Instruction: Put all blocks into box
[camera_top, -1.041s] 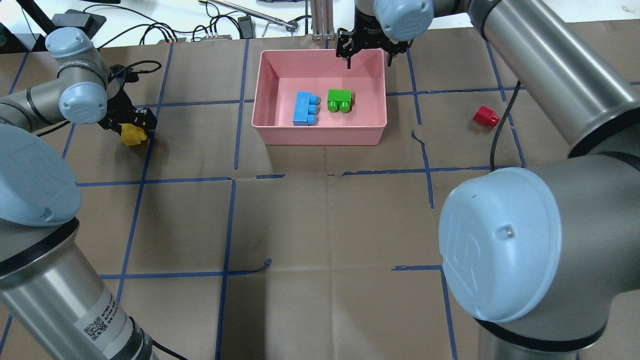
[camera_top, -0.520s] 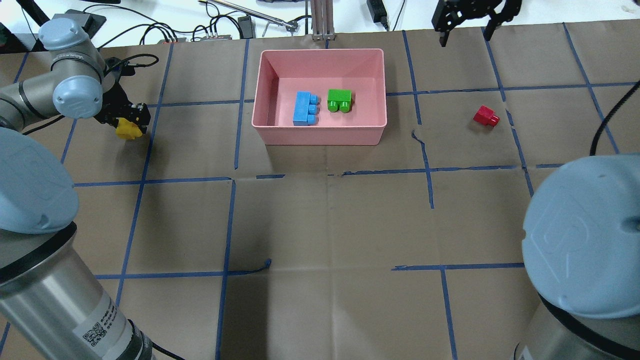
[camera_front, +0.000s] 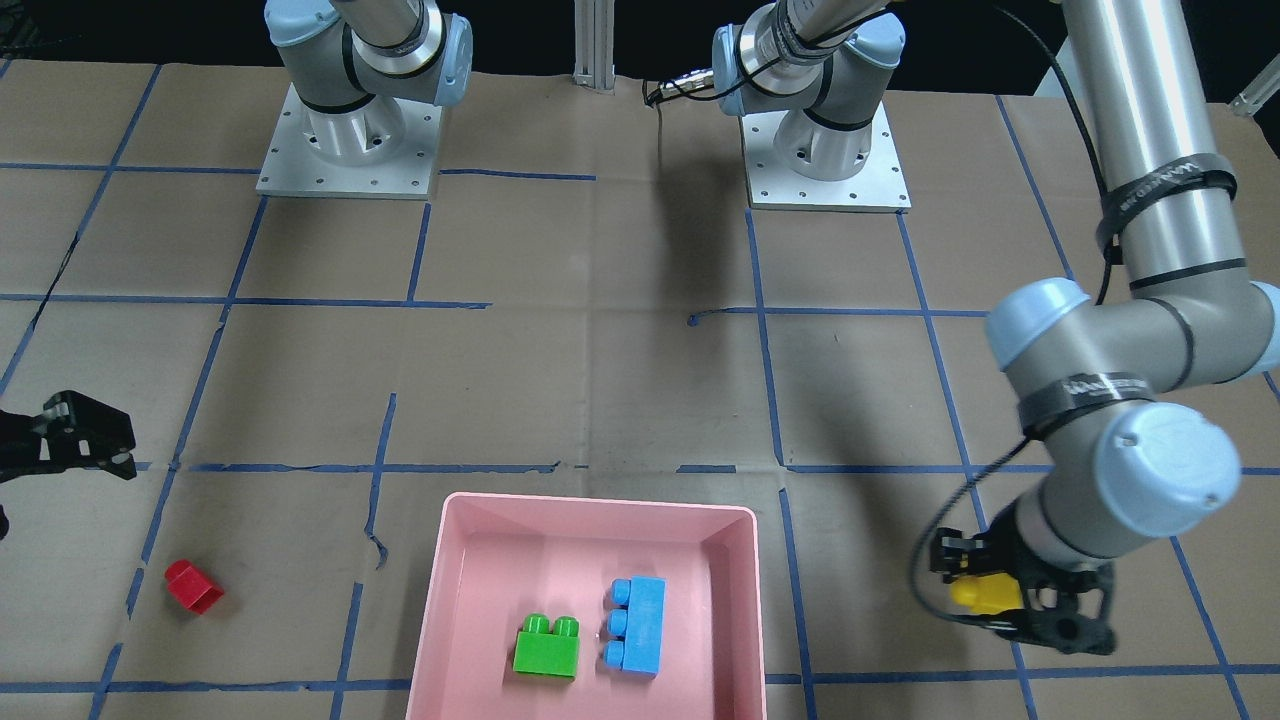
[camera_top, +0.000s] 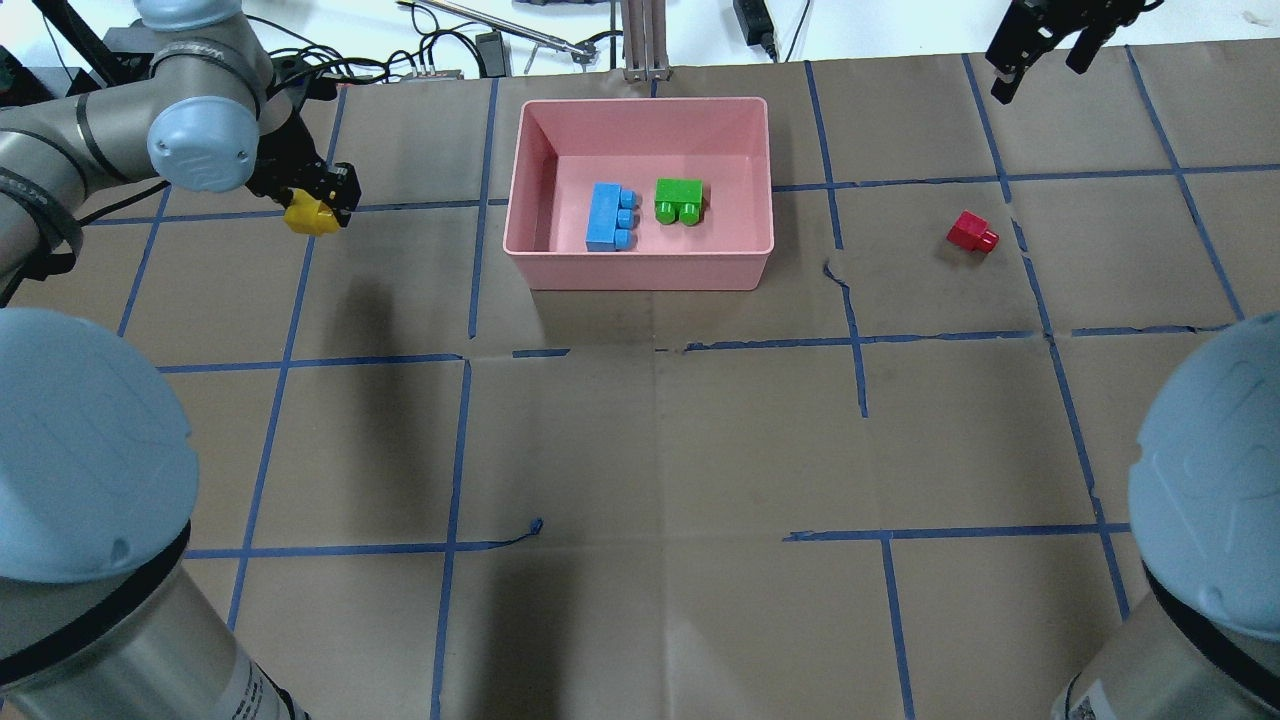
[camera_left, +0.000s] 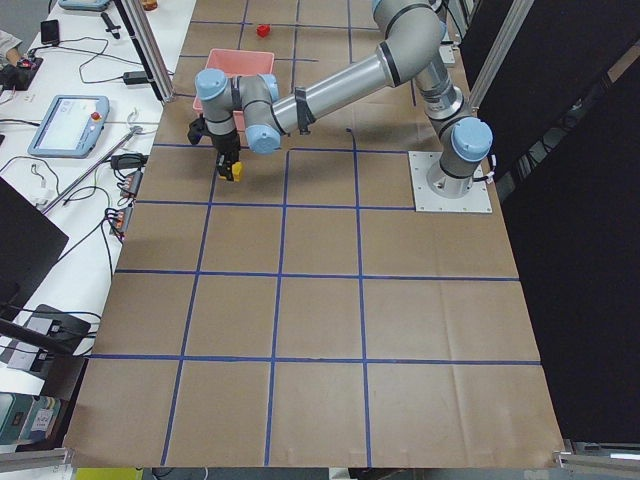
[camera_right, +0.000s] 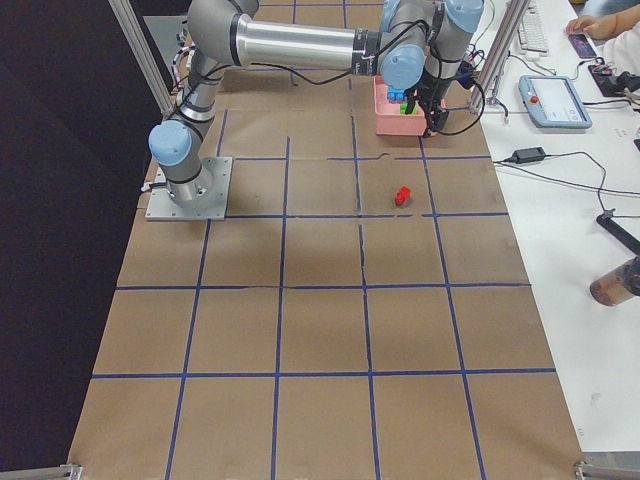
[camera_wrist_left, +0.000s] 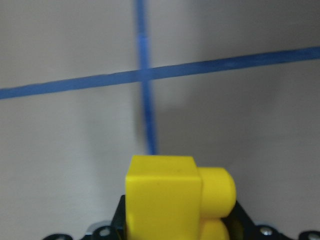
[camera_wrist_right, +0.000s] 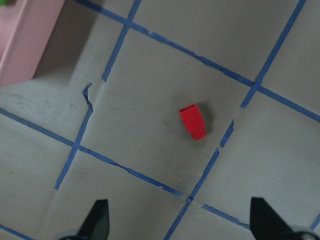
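The pink box (camera_top: 640, 268) holds the blue block (camera_top: 607, 216) and the green block (camera_top: 678, 200); the box (camera_front: 440, 610) also shows in the front view. My left gripper (camera_top: 318, 205) is shut on the yellow block (camera_top: 307, 217) and holds it above the table, left of the box; the block shows at the bottom middle of the left wrist view (camera_wrist_left: 175, 197). The red block (camera_top: 971, 233) lies on the table right of the box. My right gripper (camera_top: 1045, 45) is open and empty, high above the table beyond the red block (camera_wrist_right: 193, 121).
Blue tape lines cross the brown paper table cover (camera_top: 660, 430). Cables and a power brick (camera_top: 752, 25) lie past the table's far edge. A metal post (camera_top: 640, 40) stands just behind the box.
My left gripper has lifted the yellow block and carried it right, towards the box. My right gripper has swung from over the box's far wall to the far right.
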